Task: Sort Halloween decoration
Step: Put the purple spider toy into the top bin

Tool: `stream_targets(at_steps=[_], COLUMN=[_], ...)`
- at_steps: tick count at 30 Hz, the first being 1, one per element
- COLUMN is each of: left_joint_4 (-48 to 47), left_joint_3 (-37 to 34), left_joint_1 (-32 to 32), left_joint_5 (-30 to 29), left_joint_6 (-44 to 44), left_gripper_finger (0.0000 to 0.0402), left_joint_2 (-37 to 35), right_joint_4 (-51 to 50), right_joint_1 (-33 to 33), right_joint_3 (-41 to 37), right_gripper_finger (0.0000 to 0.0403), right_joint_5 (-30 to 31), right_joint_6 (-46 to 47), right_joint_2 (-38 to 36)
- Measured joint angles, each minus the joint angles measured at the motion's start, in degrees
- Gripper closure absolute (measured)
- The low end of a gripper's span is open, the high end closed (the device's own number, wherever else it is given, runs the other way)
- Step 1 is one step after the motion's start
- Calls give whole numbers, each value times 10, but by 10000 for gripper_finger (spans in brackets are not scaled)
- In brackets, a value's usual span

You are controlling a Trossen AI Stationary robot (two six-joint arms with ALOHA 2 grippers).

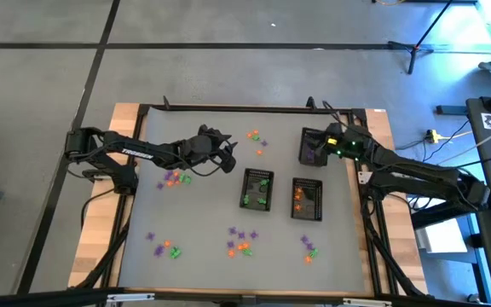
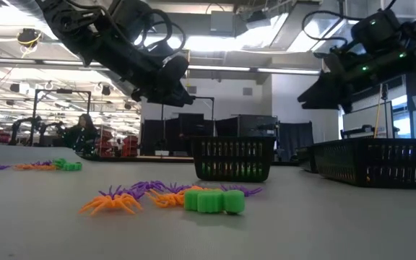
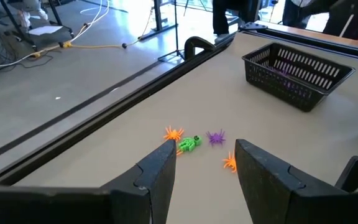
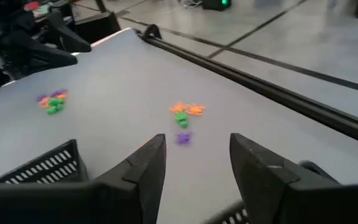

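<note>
The Halloween decoration lies in small clusters of orange, green and purple trinkets on the grey table: one near the far edge [image 1: 256,139], one at the left [image 1: 175,179], and several along the near edge [image 1: 241,243]. Some trinkets lie in the three black mesh baskets. My left gripper [image 1: 227,158] hovers open between the left and far clusters, and the far cluster's trinkets [image 3: 189,143] show just ahead of its fingers. My right gripper [image 1: 311,141] hangs open over the far basket [image 1: 314,152], facing the same far cluster [image 4: 183,121].
Two baskets stand side by side at mid table [image 1: 257,188] [image 1: 308,199]; the far basket holds purple pieces [image 3: 284,73]. A black frame rail [image 1: 228,109] runs along the far edge. The near cluster [image 2: 172,196] lies close to the low camera.
</note>
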Motion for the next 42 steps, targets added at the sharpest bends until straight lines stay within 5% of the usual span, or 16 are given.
stream_targets(at_steps=[5,12,26,36,42], left_joint_4=[9,11,8,9,10], left_joint_3=[0,0,0,0,0], left_joint_1=[0,0,0,0,0], left_joint_5=[0,0,0,0,0], left_joint_6=[0,0,5,11,11], left_gripper_finger=[245,245,245,245,245], left_joint_2=[0,0,0,0,0], right_joint_4=[55,50,-129,-126,-124], right_joint_1=[3,62,75,75,75], right_joint_3=[18,113,352,402,413], right_gripper_finger=[226,226,226,228,268], right_joint_5=[-35,-9,28,51,72], right_joint_6=[-3,-74,-190,-198,-199], right_joint_2=[87,231,500,607,635])
